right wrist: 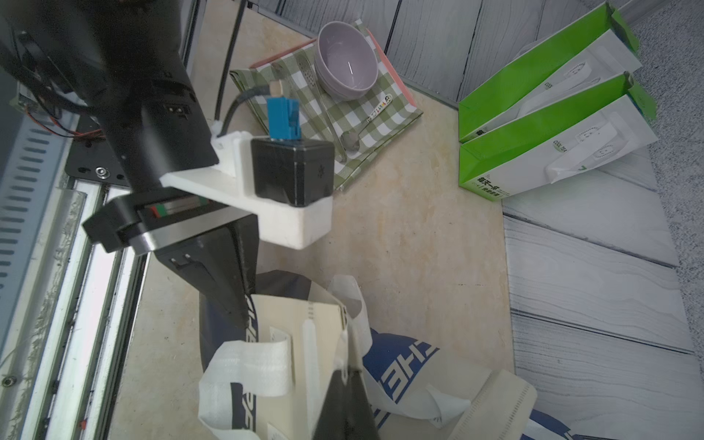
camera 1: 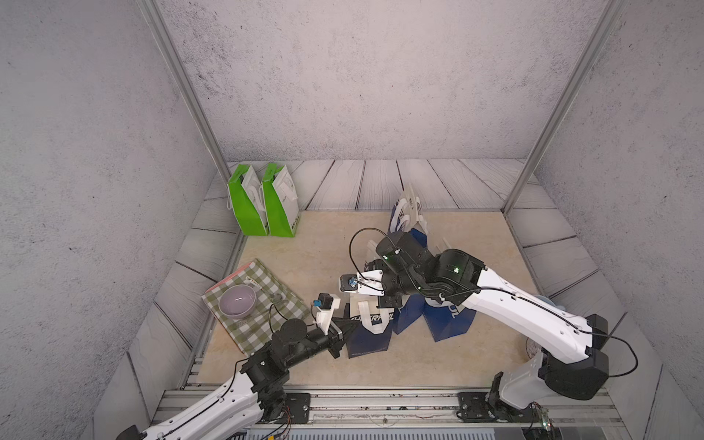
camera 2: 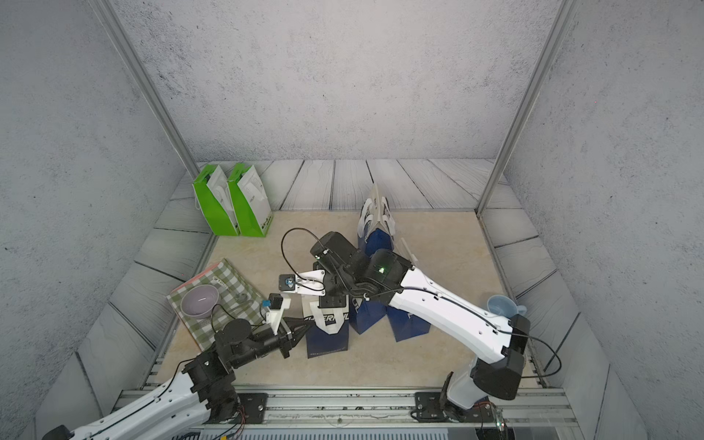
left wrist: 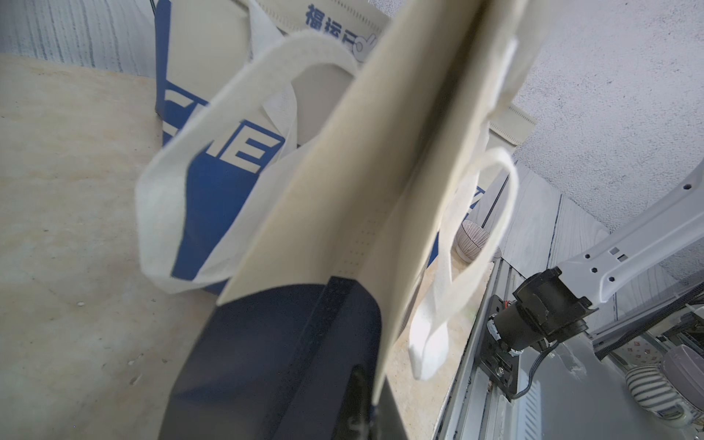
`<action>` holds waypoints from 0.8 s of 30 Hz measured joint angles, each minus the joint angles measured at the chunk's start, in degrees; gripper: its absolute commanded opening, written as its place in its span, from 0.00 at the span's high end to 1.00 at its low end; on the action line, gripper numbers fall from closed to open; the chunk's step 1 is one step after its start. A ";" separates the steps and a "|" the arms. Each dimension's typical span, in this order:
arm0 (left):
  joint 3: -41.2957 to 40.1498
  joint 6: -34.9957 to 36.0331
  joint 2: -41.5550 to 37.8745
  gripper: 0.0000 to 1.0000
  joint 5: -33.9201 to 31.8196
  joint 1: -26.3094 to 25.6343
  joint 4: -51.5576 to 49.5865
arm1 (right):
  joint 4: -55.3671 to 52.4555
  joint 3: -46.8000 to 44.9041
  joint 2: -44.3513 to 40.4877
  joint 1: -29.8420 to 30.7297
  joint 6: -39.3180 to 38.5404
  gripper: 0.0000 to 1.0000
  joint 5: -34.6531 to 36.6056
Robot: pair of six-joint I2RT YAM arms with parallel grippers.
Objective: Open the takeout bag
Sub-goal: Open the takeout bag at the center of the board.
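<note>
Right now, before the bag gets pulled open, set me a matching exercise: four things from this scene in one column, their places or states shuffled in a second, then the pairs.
1. lilac bowl
2. green bags
3. left gripper
4. takeout bag

A. shut on a side edge
B. navy and cream, standing upright
C. on the checked cloth
D. side by side at the far corner

Pairs: 1-C, 2-D, 3-A, 4-B
</note>
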 measured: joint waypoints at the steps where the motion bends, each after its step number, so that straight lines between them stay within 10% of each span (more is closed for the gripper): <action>1: 0.07 0.02 0.11 1.00 0.02 0.00 0.00 | -0.44 0.42 0.24 -0.02 -0.15 1.00 -0.07; 24: 0.39 0.39 0.39 1.00 0.13 0.00 -0.66 | -9.20 9.44 5.84 -0.39 -2.64 0.98 -1.46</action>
